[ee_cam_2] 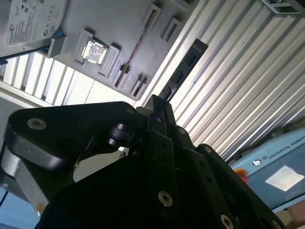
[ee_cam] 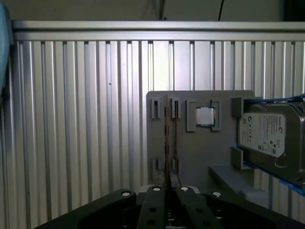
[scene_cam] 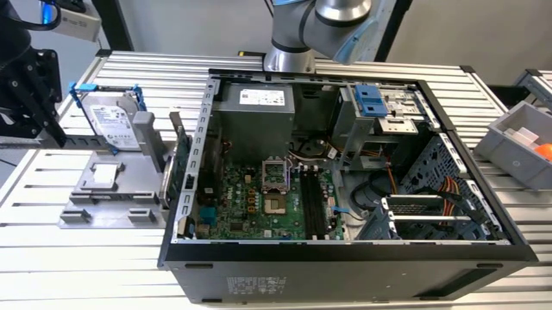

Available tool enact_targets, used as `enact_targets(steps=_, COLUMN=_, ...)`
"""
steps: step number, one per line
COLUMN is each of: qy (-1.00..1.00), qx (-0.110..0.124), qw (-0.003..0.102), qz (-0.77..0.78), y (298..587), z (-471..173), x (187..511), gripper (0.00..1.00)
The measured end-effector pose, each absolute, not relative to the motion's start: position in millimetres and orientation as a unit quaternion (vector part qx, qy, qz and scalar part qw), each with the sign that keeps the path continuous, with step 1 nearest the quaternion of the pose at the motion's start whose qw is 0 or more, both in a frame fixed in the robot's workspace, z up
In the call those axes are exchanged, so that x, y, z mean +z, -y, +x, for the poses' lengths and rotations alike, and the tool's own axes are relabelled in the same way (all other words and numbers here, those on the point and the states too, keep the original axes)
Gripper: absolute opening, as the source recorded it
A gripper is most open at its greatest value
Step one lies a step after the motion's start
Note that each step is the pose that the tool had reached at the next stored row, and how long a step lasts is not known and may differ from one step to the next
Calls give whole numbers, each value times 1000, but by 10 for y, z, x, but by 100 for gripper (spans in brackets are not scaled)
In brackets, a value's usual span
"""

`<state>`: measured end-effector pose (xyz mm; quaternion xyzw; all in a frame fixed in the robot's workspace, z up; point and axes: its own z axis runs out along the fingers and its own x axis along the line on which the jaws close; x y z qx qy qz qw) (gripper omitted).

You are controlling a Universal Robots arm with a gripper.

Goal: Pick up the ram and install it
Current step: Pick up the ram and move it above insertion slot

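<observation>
In both wrist views my gripper [ee_cam_2: 159,102] [ee_cam: 169,188] is shut on the ram [ee_cam_2: 183,69] [ee_cam: 167,138], a thin dark stick that juts out past the black fingertips. It is off the table and hangs over the ribbed metal table and the grey holder [ee_cam: 190,152]. In the first wrist view the stick shows edge-on, in line with the holder's narrow slots. In the exterior view the black gripper [scene_cam: 35,103] hangs at the far left, left of the holder [scene_cam: 108,194]. The open computer case [scene_cam: 345,248] lies at the centre, with the motherboard's long black memory slots [scene_cam: 315,206] bare.
The holder carries a silver hard drive [scene_cam: 116,119] [ee_cam: 271,138] in a blue frame and a square processor chip [ee_cam: 206,116]. A green expansion card [scene_cam: 177,161] stands beside the case wall. A grey bin [scene_cam: 518,145] sits at the exterior view's right.
</observation>
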<state>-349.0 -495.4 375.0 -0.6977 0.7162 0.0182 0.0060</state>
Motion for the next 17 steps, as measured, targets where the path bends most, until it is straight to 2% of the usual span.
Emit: enact_targets(steps=17, qy=-716, qx=19, qw=5, qz=-698, y=4955, z=-3056, x=3752, gripper=0)
